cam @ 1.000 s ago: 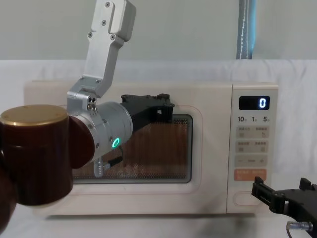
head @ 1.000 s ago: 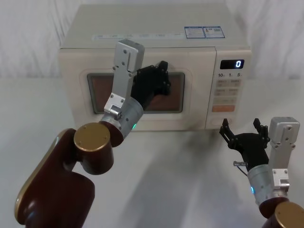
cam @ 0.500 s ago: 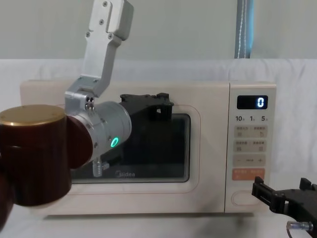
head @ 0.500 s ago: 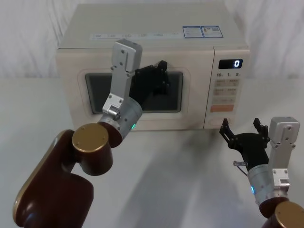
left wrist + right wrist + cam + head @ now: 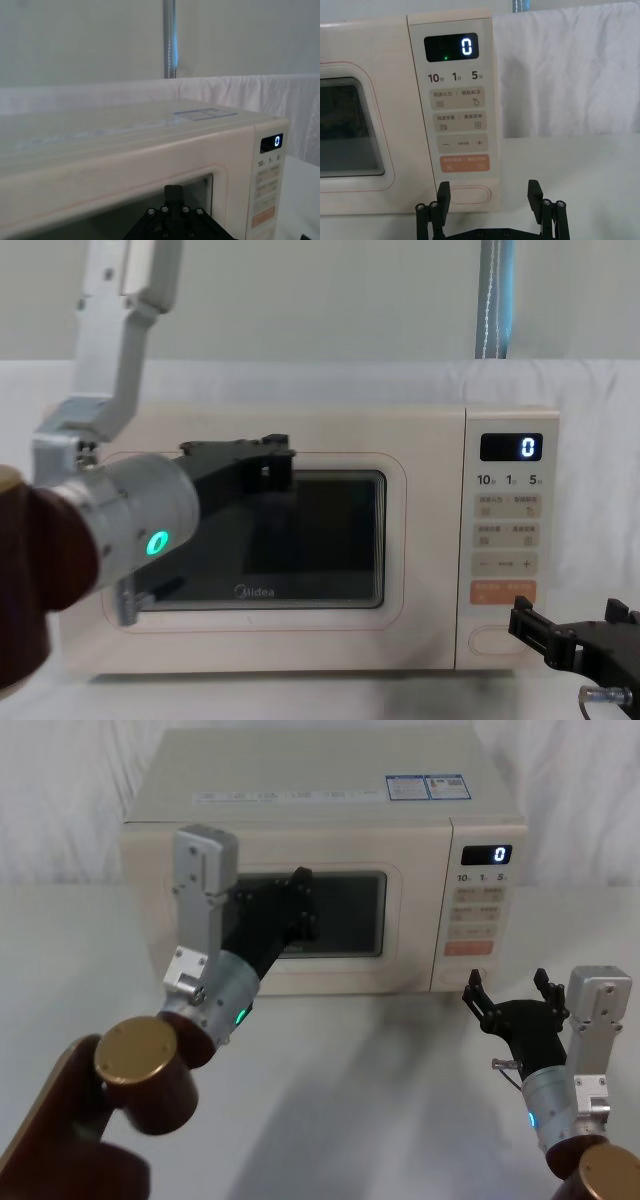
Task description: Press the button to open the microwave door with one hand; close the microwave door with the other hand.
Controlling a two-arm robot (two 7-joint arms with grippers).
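The cream microwave door [image 5: 396,935] with its dark window [image 5: 330,540] lies flush with the oven front. My left gripper [image 5: 300,905] is shut and hovers just in front of the window's upper middle part, seen also in the chest view [image 5: 265,455] and the left wrist view [image 5: 173,192]. Low on the control panel sits the cream oval button [image 5: 468,194], also in the chest view [image 5: 490,640]. My right gripper [image 5: 489,200] is open and holds nothing, a little in front of and below the button [image 5: 510,992].
The microwave [image 5: 300,780] stands on a white cloth-covered table [image 5: 380,1060], with white drapes behind. Above the button are an orange key [image 5: 464,163], small beige keys and a display [image 5: 451,47] reading 0. Bare tabletop lies between the two arms.
The window went from lit brown to dark as the door settled flush. Since then my left arm has drawn back and to the left, away from the door. The right arm has stayed still.
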